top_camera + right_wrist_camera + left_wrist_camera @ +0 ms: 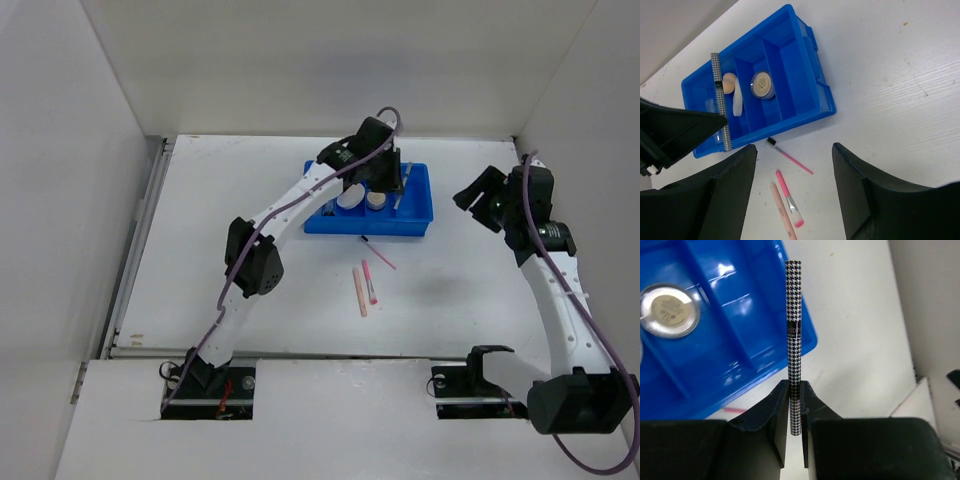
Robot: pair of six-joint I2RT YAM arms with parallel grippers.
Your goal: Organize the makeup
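My left gripper is shut on a black-and-white checked pencil and holds it over the right end of the blue tray. In the top view the left gripper is above the tray. The tray holds a round beige compact, a cream puff and a peach sponge. A peach pencil, a pink brush and a thin pink brush lie on the table in front of the tray. My right gripper is open and empty, raised to the right of the tray.
White walls enclose the table at the back and both sides. The left arm stretches diagonally across the table's middle towards the tray. The three loose items lie between the tray and the near edge.
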